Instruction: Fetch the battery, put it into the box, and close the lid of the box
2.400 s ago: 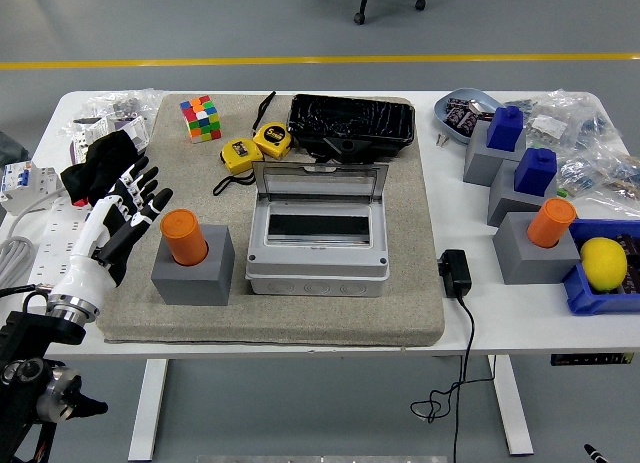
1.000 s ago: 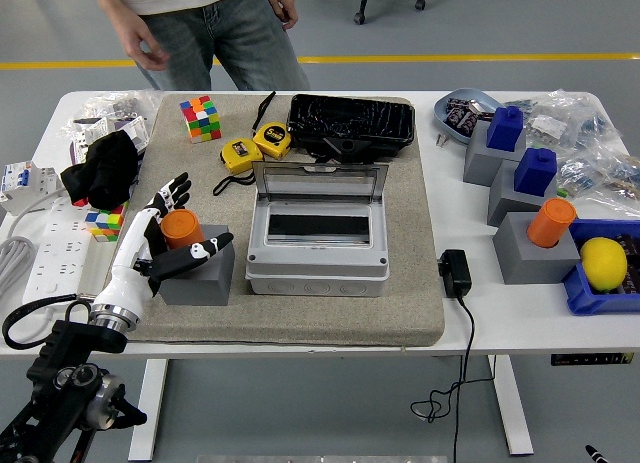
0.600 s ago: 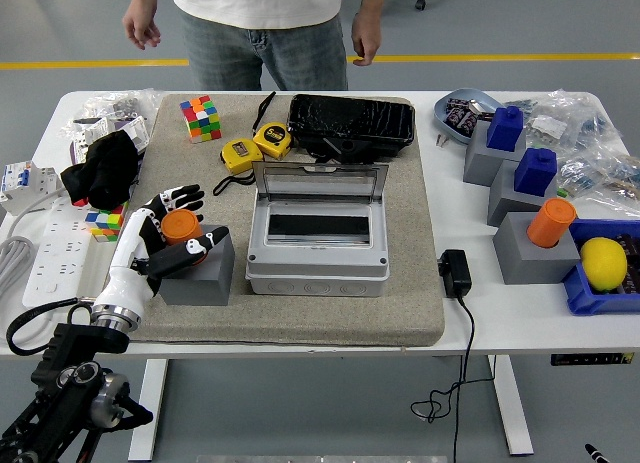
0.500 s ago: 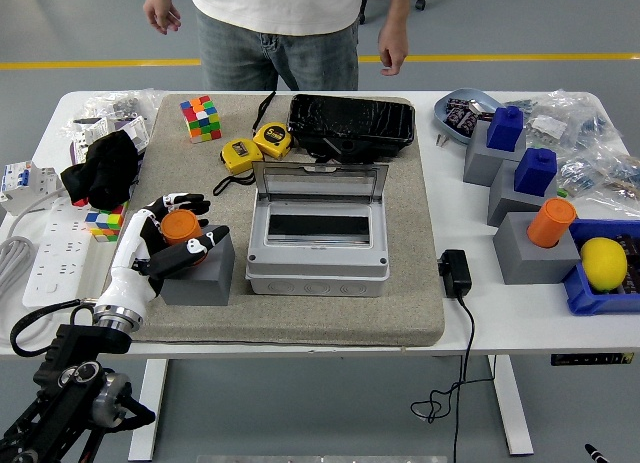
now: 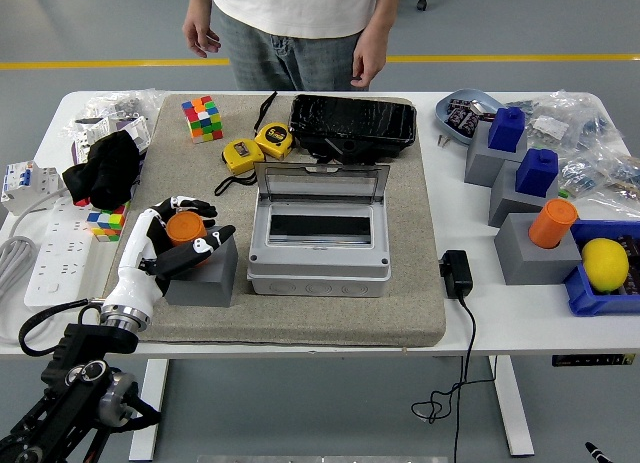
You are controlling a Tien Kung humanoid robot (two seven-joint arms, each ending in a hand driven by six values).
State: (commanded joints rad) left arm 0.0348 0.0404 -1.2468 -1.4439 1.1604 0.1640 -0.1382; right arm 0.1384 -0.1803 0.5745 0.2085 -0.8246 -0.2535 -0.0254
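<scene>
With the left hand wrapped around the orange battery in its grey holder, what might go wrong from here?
The left hand grips the battery low in its grey holder, so the holder might lift along with it. The box has a narrow dark opening, so the battery could catch on its rim. The lid stands upright behind, and a high swing might knock it.

At lower left, the left robot hand [image 5: 172,241] curls its fingers around the orange battery [image 5: 185,227], which stands in a grey block [image 5: 205,278] on the tan mat [image 5: 400,283]. At centre, the grey box [image 5: 318,251] sits with its lid [image 5: 320,186] raised. A person [image 5: 295,28] stands at the top edge beyond the white surface [image 5: 470,283].
</scene>
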